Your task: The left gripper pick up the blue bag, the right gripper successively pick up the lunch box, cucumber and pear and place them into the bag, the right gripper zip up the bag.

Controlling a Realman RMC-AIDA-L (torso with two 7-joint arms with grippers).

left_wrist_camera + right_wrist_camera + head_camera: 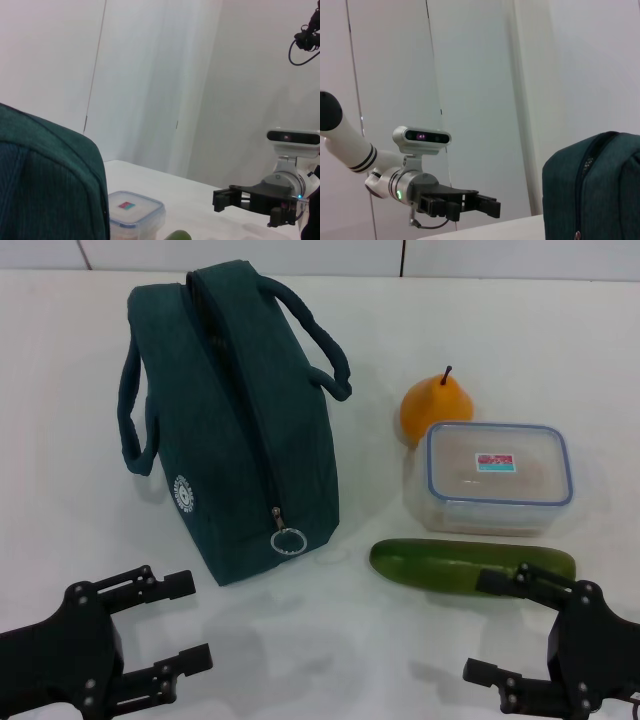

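The blue bag (235, 430) stands on the white table, unzipped, with its ring pull (289, 540) at the near end. It also shows in the left wrist view (50, 185) and the right wrist view (595, 190). The pear (437, 408) stands behind the lunch box (498, 478), to the right of the bag. The cucumber (470, 565) lies in front of the lunch box. My left gripper (188, 623) is open and empty, near the bag's front left corner. My right gripper (484, 628) is open and empty, just in front of the cucumber.
The white table (330, 640) runs back to a white panelled wall (300, 252). The left wrist view shows the lunch box (135, 212) and the right gripper (220, 199). The right wrist view shows the left gripper (487, 206).
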